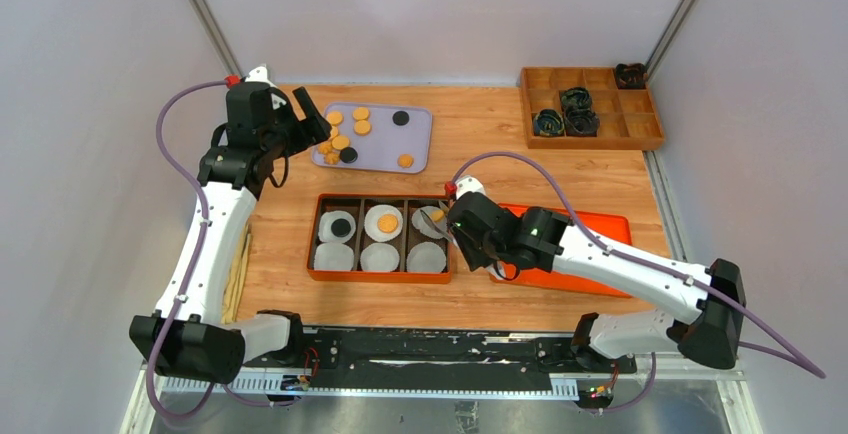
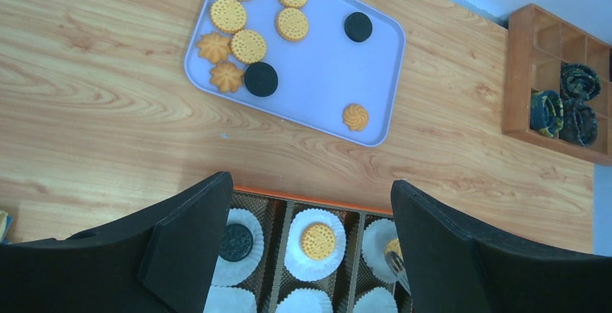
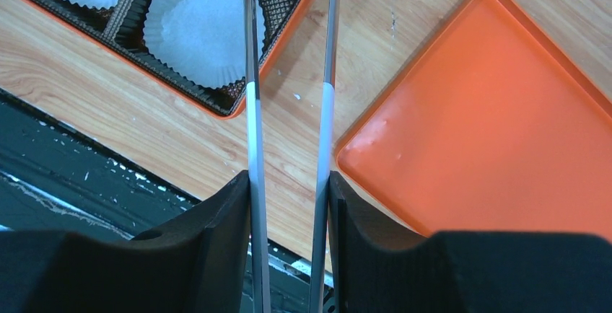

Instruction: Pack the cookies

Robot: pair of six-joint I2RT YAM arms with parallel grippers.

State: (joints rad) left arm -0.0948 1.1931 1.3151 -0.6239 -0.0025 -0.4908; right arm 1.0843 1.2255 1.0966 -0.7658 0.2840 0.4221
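Several cookies [image 1: 350, 129], most golden and two black, lie on a lavender tray [image 1: 385, 144], also in the left wrist view [image 2: 317, 75]. My left gripper [image 1: 310, 119] is open and empty, high above the table [image 2: 310, 183]. An orange box [image 1: 380, 276] holds six white liners. A black cookie [image 1: 341, 226] and a golden cookie [image 1: 387, 223] lie in the back left and back middle liners. My right gripper [image 1: 462, 224] is shut on metal tongs [image 3: 251, 111]. Their tips are at a golden cookie [image 2: 392, 247] over the back right liner.
An orange lid [image 1: 600, 229] lies right of the box, under my right arm [image 3: 491, 111]. A wooden organizer [image 1: 590, 104] with dark rolled items stands at the back right. A black rail [image 1: 450, 349] runs along the table's near edge.
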